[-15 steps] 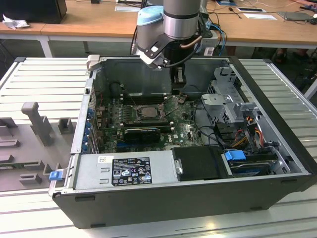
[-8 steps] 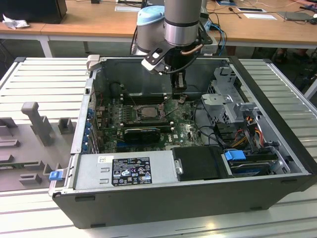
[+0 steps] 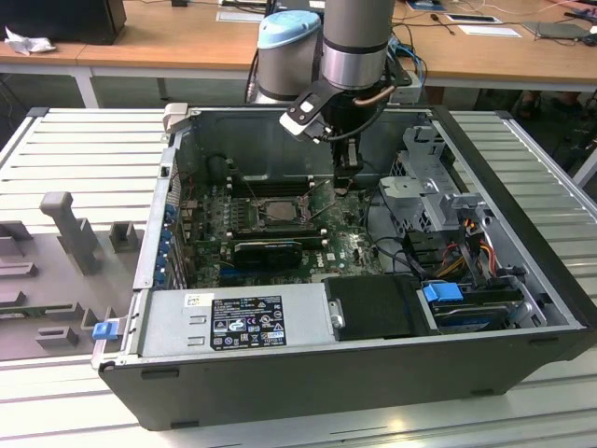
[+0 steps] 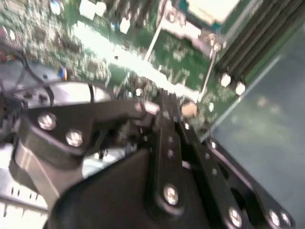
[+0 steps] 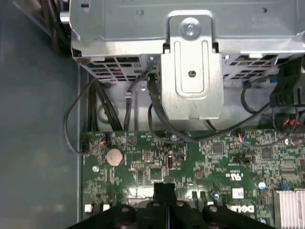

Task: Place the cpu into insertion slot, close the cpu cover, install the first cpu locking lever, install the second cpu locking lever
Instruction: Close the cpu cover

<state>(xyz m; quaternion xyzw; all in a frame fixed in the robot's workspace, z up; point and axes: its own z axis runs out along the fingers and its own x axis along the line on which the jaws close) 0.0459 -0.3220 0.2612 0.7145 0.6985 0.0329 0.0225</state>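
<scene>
Exterior view: the cpu (image 3: pixel 276 212) lies flat in the slot (image 3: pixel 241 211) near the middle of the board (image 3: pixel 351 248), its pale face showing through the dark cover (image 3: pixel 300 227) that frames it. From here I cannot tell whether the cover is clamped down. In the second wrist view the cpu (image 4: pixel 212 6) shows as a pale square, and two thin bright levers (image 4: pixel 208 71) stick out from one end of the slot toward the gripper; whether they are hooked down cannot be told. Memory slots (image 4: pixel 252 43) lie just beside the slot, toward the case's back wall.

The gripper (image 3: pixel 347 183) hangs inside the case (image 3: pixel 242 140), low over the board and just beside the slot on the exterior view's right, apart from the cpu. Its fingers (image 5: pixel 165 189) are pressed together with nothing between them; in the second wrist view the gripper (image 4: pixel 164 109) also shows one narrow closed tip over the green board.

In the first wrist view a coin cell (image 5: pixel 114 155) sits on the board near the gripper, and beyond the board's edge black cables (image 5: pixel 157 114) loop up to a silver drive cage (image 5: pixel 191 71). In the exterior view a black ribbed heatsink (image 3: pixel 270 250) lies on the board in front of the slot, and the power supply (image 3: pixel 233 322) fills the case's near left corner. The case rests on a slatted table (image 3: pixel 75 149).
</scene>
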